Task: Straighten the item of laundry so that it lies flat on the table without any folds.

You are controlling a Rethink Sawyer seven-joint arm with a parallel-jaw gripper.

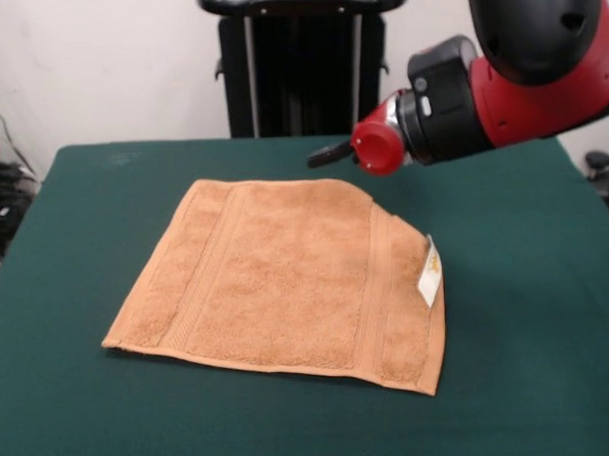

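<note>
My gripper (329,153) shows only as a dark tip poking out to the left of my red wrist cap, above the far part of the table. I see it from the side as one narrow black shape, so I cannot tell how it is set; it carries nothing that I can make out. It hangs apart from the towel, up beyond the towel's far right corner.

Behind it my arm (500,86) runs red and black up to the right, cut off by the top and right edges, so most of it is out of sight.

The towel (286,279) lies near the middle of the table (81,416), spread as a slanted rectangle with its border bands running from far to near on the left and right sides. Most of it looks flat. The far right corner is hard to read: the edge there slopes off in a curve and may be turned under. On the right edge a small white tag (429,274) stands up, and the cloth beside it seems a little lifted; I cannot see what lies under that edge.

The table's near corners are cut off by the frame.
</note>
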